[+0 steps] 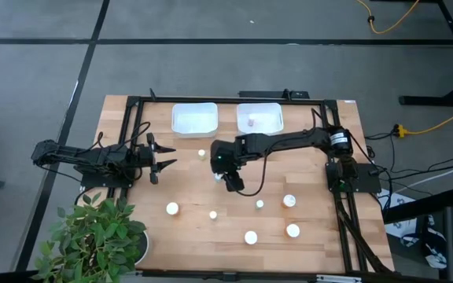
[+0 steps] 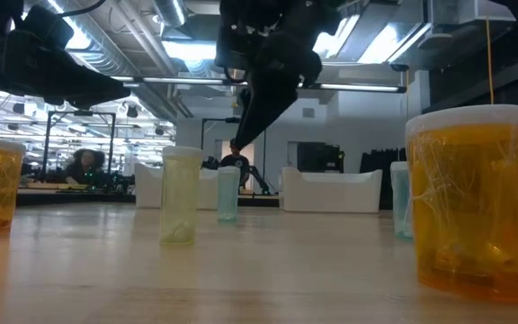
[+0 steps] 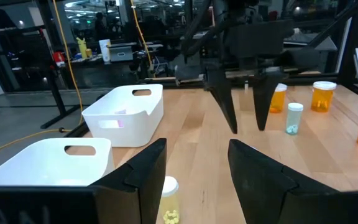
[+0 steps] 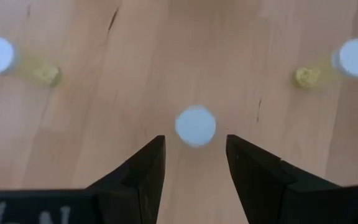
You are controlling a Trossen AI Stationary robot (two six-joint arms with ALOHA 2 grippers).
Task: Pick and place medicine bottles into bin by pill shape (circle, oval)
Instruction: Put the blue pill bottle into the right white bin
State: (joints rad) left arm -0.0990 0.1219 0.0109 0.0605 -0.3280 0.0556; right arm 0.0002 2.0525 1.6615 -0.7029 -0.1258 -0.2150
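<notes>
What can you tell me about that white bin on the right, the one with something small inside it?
The right white bin is a rectangular tub, seemingly plastic, with rounded corners and an oval handle slot in its end wall. It sits upright at the table's far edge, beside a matching bin but apart from it. One small pinkish item lies inside; what it is cannot be told. Neither gripper touches it.

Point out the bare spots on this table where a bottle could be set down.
Bare wood lies between the left pincer and the two white bins, and right of the right bin. The near edge is crowded with bottles, below the right pincer.
</notes>
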